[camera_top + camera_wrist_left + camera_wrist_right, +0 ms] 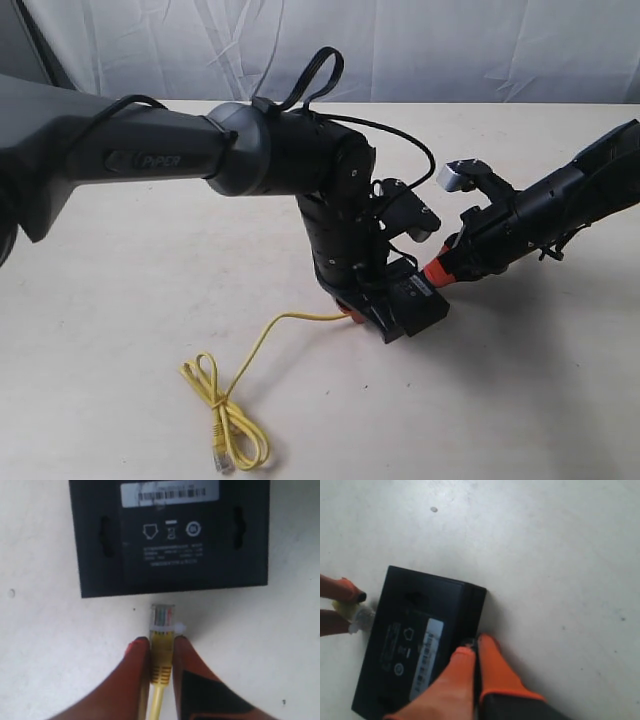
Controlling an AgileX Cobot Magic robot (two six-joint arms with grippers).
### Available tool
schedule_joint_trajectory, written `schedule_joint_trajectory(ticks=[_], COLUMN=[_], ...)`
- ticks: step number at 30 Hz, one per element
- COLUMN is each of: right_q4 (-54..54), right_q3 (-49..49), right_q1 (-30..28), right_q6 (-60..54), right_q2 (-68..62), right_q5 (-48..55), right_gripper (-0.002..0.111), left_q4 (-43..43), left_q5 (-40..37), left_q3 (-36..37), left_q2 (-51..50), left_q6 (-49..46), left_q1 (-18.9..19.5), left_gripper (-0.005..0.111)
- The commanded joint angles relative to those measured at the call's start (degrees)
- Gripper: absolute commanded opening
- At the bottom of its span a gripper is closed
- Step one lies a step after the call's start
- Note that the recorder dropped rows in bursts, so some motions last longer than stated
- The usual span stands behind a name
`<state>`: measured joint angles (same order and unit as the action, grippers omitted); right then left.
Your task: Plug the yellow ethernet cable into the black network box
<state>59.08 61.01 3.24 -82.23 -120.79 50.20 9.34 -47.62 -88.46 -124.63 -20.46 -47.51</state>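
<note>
Your left claw [161,642] pinches the cable [161,660] by its boot, plug [163,616] aimed at the box [170,540], just short of its edge. Your right claw [477,647] sits closed against the box's far side. Cord looks limp, plug brittle, box light: grip the boot, brace the box

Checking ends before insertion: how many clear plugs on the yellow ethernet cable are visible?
2: held plug in left gripper, facing flat black box; free plug beside the coil.
</note>
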Motion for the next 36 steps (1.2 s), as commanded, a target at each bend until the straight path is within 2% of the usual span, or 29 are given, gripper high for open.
schedule_joint_trajectory(ticks=[1, 15, 20, 26, 29, 32, 36], right_q4=[0.31, 0.31, 0.31, 0.31, 0.31, 0.31, 0.31], right_q3=[0.01, 0.01, 0.01, 0.01, 0.01, 0.01, 0.01], right_q1=[0.23, 0.23, 0.23, 0.23, 0.23, 0.23, 0.23], right_q6=[-0.04, -0.02, -0.02, -0.02, -0.02, -0.02, -0.02], right_q2=[-0.16, -0.16, -0.16, -0.16, -0.16, -0.16, -0.16], right_q5=[0.06, 0.18, 0.18, 0.18, 0.18, 0.18, 0.18], right_gripper=[-0.001, -0.001, -0.001, -0.001, -0.001, -0.001, -0.001], left_q4=[2.72, 3.73, 2.21, 4.39, 13.43, 23.93, 26.93], left_q5=[1.15, 2.23, -2.09, -5.13, -6.83, -13.8, -17.9], left_q3=[0.08, 0.45, 0.45, 0.67, 2.19, 2.75, 2.75], left_q2=[0.84, -0.28, -0.04, 4.57, 7.5, 8.58, 8.58], left_q6=[1.04, 0.24, -2.74, -18.25, -33.46, -47.97, -50.6], left_q1=[-0.15, -0.15, 0.21, 2.32, 5.5, 10.32, 14.15], left_gripper=[0.0, 0.0, 0.0, 0.0, 0.0, 0.0, 0.0])
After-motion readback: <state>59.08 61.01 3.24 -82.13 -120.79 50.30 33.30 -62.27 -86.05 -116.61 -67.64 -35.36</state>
